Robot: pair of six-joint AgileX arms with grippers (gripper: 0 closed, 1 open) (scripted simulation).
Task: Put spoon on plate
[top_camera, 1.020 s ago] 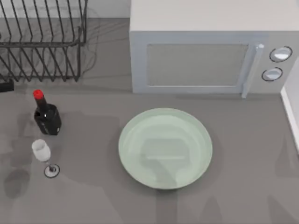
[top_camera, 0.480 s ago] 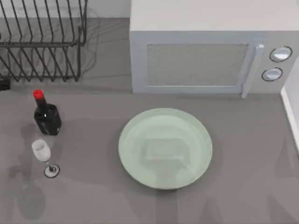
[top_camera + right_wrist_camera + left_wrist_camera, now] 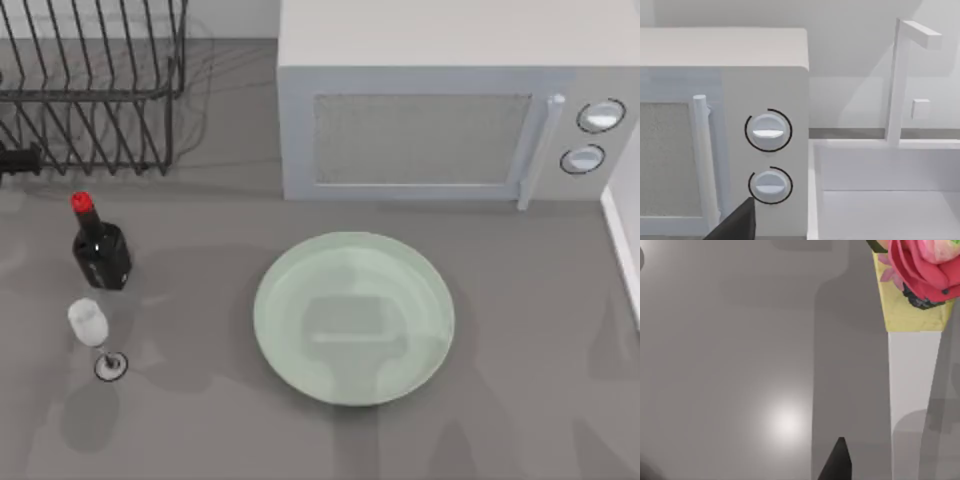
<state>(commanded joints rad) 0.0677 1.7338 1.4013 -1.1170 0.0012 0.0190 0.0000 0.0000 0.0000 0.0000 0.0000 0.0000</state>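
Spoon (image 3: pixel 914 390) first: in the left wrist view its flat white handle lies on the grey table (image 3: pixel 520 300), ending in a yellow collar and a red rose ornament (image 3: pixel 922 270). The bowl end is cut off by the frame. The left gripper (image 3: pixel 838 464) shows as one dark tip just beside that handle, looking almost straight down on it, which suggests the arm has been brought over the spoon to pick it up by the thin stem. Whether the gripper is wide or narrow cannot be told, and nothing appears to be held.

In the top view a dark piece of the left arm (image 3: pixel 20 160) pokes in at the far left edge, in front of the wire dish rack (image 3: pixel 90 90). The pale green plate (image 3: pixel 290 270) sits bare at the centre of the frame, below the microwave (image 3: pixel 420 130), left open to receive the spoon. A dark bottle with a red cap (image 3: pixel 100 255) and a clear wine glass (image 3: pixel 92 328) stand between that left edge and the plate, so a carry across would need to clear them.

The right gripper (image 3: pixel 737 222) is parked facing the microwave's two dials and a white sink (image 3: pixel 880 200). Its opening cannot be told either.
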